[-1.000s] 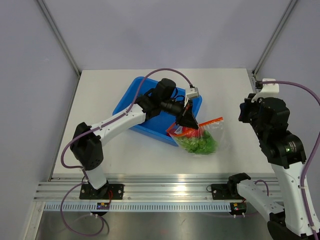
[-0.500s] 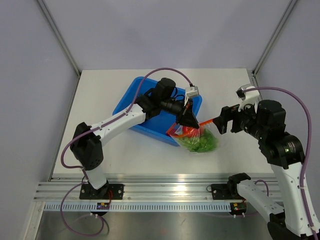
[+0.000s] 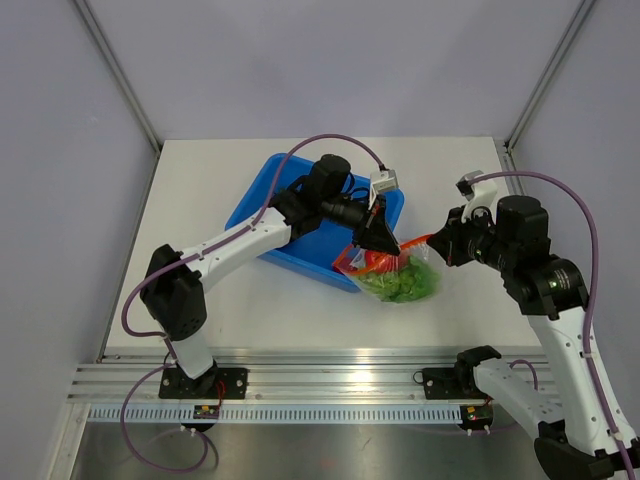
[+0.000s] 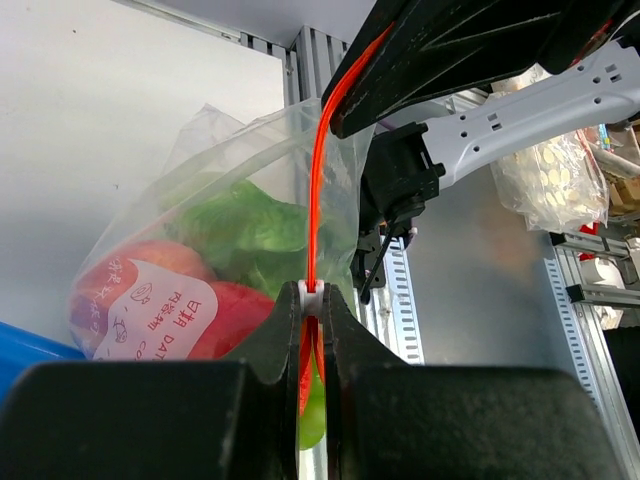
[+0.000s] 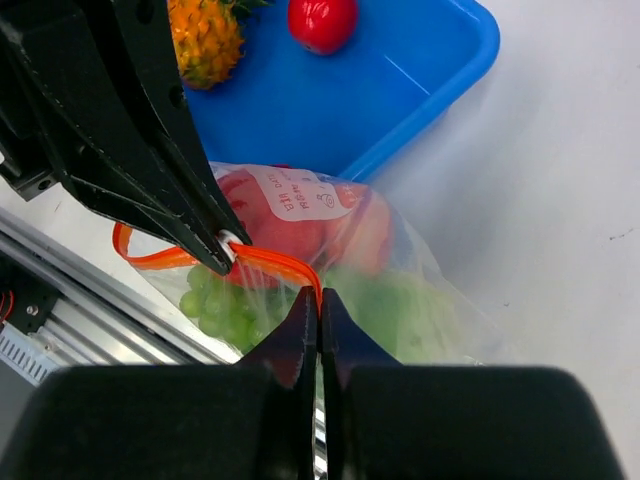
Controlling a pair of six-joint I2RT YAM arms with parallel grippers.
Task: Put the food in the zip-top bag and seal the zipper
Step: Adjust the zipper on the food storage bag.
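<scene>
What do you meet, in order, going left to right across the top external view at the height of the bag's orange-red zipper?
blue tub → left gripper → zipper → right gripper. The zip-top bag overlaps these, so it is left out.

The top camera hangs high above and behind the arm bases, looking down over the whole white table (image 3: 260,310) from well away. The left wrist camera sits close behind the left gripper (image 4: 312,305), facing along the thin orange-red zipper strip (image 4: 313,200) toward the right arm; the right wrist camera looks steeply down past the right gripper (image 5: 318,305) toward the blue rectangular plastic tub (image 5: 400,70). All three share the clear crinkly plastic bag (image 3: 405,282).
</scene>
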